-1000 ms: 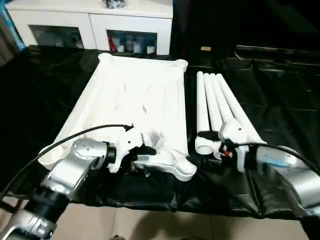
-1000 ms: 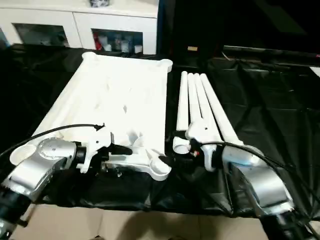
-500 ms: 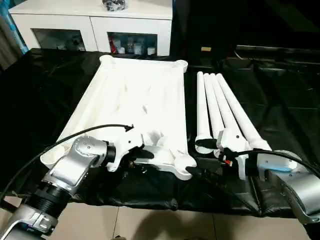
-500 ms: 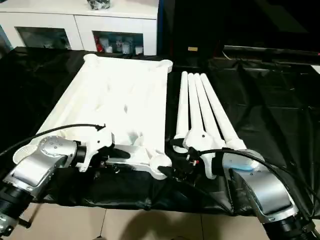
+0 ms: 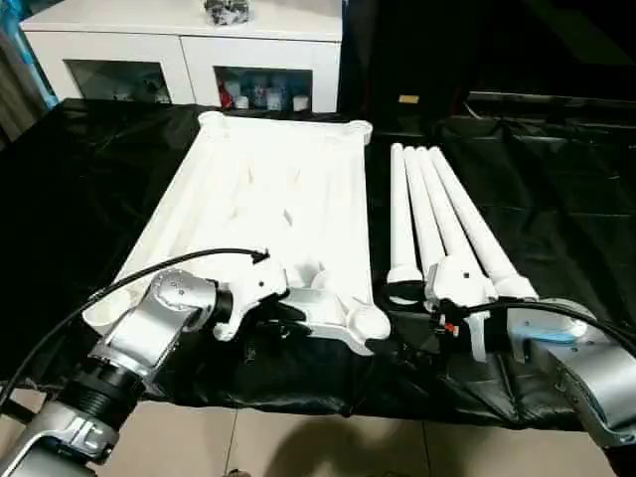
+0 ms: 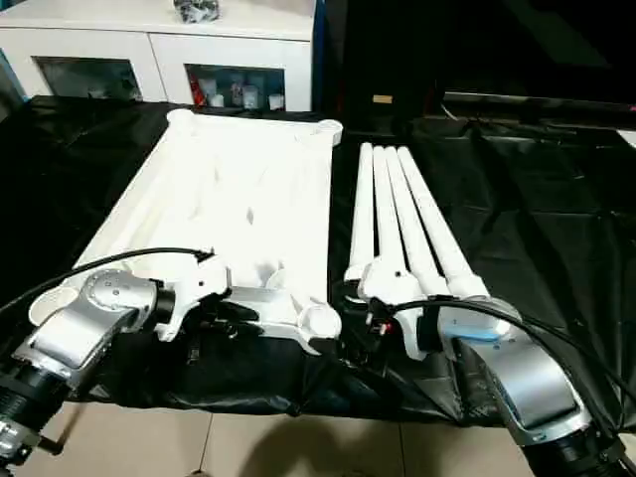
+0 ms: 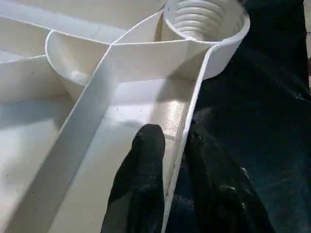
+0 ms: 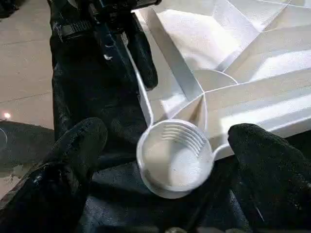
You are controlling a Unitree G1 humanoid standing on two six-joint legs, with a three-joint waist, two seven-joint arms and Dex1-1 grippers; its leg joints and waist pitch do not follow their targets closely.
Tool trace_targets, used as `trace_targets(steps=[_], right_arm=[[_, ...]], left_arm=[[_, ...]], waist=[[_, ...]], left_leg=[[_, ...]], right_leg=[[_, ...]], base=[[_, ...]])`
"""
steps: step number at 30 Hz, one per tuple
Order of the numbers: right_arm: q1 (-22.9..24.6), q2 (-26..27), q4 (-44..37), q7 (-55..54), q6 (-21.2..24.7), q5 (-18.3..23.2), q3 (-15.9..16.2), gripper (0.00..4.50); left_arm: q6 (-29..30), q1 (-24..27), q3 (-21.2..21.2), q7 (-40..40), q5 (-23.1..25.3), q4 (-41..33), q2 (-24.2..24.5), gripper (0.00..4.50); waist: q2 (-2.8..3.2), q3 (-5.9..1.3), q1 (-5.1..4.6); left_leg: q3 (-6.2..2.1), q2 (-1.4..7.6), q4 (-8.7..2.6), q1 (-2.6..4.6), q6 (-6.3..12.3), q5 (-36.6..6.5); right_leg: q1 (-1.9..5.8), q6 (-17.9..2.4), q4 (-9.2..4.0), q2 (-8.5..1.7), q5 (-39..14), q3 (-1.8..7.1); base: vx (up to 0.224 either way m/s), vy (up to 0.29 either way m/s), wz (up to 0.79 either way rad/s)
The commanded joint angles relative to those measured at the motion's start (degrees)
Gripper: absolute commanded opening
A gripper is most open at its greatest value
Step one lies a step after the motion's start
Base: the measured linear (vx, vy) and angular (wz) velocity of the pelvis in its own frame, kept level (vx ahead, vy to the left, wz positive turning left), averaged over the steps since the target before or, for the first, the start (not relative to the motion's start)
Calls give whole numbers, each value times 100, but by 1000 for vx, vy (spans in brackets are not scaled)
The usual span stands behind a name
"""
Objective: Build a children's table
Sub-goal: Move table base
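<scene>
Left wrist view: the left gripper pinches the near rim of the tabletop, one black finger inside the rim on the ribbed underside, the other outside over the black sheet, with the thin wall between them. Just past the fingers along that rim stands the near right corner socket, round and threaded inside.

In the right wrist view the right gripper is spread wide, one fingertip on each side of that same socket and neither touching it; the left gripper's fingers show beyond it, clamped on the rim.

From the head views, both silver forearms reach in toward the near edge of the tabletop, the left arm from its left side, the right arm from its right. The tabletop lies upside down on the sheet, ribs up, long side running away from the robot, its far corner sockets close to the sheet's far edge. Right of the tabletop, just beside it, four white legs lie side by side, with narrow gaps between them, parallel to its long edge; their near ends sit next to the right wrist. Beyond the tabletop's far end stands a white cabinet with glass doors, small bottles visible behind the glass
</scene>
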Motion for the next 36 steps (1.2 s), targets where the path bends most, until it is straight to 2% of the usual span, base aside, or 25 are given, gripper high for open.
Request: trace_targets(steps=[1,2,3,6,9,10,11,12,14,16,18,20,21,24,26,28,31,32,35,36], right_arm=[[-79,-52,-43,9,38,-30,23,450],[-79,-38,-45,8,31,-41,17,450],[-79,-35,-45,6,28,-45,16,450],[-76,-26,-48,-30,6,-70,3,450],[-72,-25,-46,-46,-5,-76,-1,450],[-76,-20,-34,-54,-15,-80,2,450],[-80,-15,-17,-62,-28,-87,6,450],[-80,-15,-17,-62,-28,-87,6,450],[-109,16,28,-63,-61,-125,31,450],[-140,38,58,-66,-69,-140,46,450],[-196,62,112,-69,-87,-149,45,450],[-222,70,142,-71,-98,-155,42,450],[-242,76,170,-83,-110,-166,39,450],[-272,88,207,-100,-124,-179,32,450],[-287,95,213,-107,-110,-170,20,450],[-314,125,215,-124,-83,-127,-15,450],[-334,150,212,-133,-46,-71,-45,450],[-355,230,167,-155,60,100,-161,450],[-424,397,106,-240,346,403,-368,450],[-466,460,100,-287,412,478,-431,450]], left_arm=[[135,-9,53,254,149,140,22,57],[221,39,129,414,151,63,-8,47],[256,54,152,458,147,35,-16,47],[527,208,311,829,156,-259,-70,27],[664,320,413,1051,164,-449,-130,11],[619,387,429,1106,179,-523,-159,7],[584,459,453,1194,204,-598,-201,3],[584,459,453,1194,204,-598,-201,3],[582,531,434,1309,210,-691,-236,3],[529,546,425,1287,181,-699,-245,3],[2,599,355,1080,157,-698,-197,3],[-174,639,378,1019,118,-690,-209,3],[-359,655,394,971,116,-609,-198,3],[-727,666,417,919,158,-370,-142,3],[-797,659,449,891,141,-286,-132,3],[-913,641,494,785,112,-161,-78,3],[-1055,626,549,712,88,-63,-27,3],[-1109,620,656,626,0,-78,34,29],[-946,684,762,365,-245,-323,142,29],[-876,724,798,289,-330,-449,184,48]], waist=[[15,-322,18],[62,-329,14],[24,-334,-12],[34,-350,-53],[32,-352,-87],[34,-345,-97],[-34,-345,-94],[-4,-334,-89],[-31,-319,-74],[-22,-313,-60],[-44,-315,-47],[-34,-326,-34],[-64,-326,-37],[-46,-337,1],[-42,-340,22],[-70,-332,19],[-51,-318,19],[-75,-320,19],[-67,-329,14],[-61,-332,16]], left_leg=[[10,126,-455,-53,98,-1136],[-1,128,-453,-53,83,-1118],[4,119,-443,-67,96,-1087],[0,119,-427,-89,130,-939],[6,112,-416,-87,191,-854],[12,113,-415,-86,212,-871],[14,121,-412,-88,247,-881],[20,125,-419,-73,259,-917],[25,124,-422,-65,273,-1004],[26,121,-428,-57,256,-1069],[17,127,-437,-67,251,-1059],[18,132,-435,-60,248,-994],[22,131,-434,-65,259,-970],[34,129,-421,-62,282,-834],[36,129,-421,-57,282,-803],[42,121,-425,-65,278,-826],[36,124,-441,-57,230,-973],[34,130,-445,-51,218,-1004],[27,128,-446,-59,205,-937],[26,131,-446,-53,189,-900]], right_leg=[[314,-973,-454,-261,-1719,197],[316,-995,-435,-263,-1627,195],[327,-1023,-433,-254,-1495,193],[357,-1122,-401,-258,-1231,189],[356,-1197,-397,-241,-1058,186],[351,-1224,-406,-238,-1072,185],[357,-1219,-405,-246,-1154,184],[335,-1199,-425,-245,-1285,186],[317,-1123,-442,-241,-1533,186],[298,-1024,-469,-245,-1790,188],[294,-936,-471,-251,-1868,191],[289,-948,-453,-249,-1680,197],[290,-961,-449,-248,-1630,197],[294,-1009,-424,-251,-1396,203],[295,-1030,-411,-253,-1311,203],[301,-1000,-421,-251,-1378,202],[285,-891,-450,-262,-1752,203],[278,-866,-451,-265,-1822,202],[279,-915,-420,-273,-1729,206],[277,-952,-410,-271,-1662,204]], base=[[0,0,0],[0,0,0],[0,0,0],[0,0,0],[0,0,0],[0,0,0],[0,0,0],[0,0,0],[0,0,0],[0,0,0],[0,0,0],[0,0,0],[0,0,0],[0,0,0],[0,0,0],[0,0,0],[0,0,0],[0,0,0],[0,0,0],[0,0,0]])
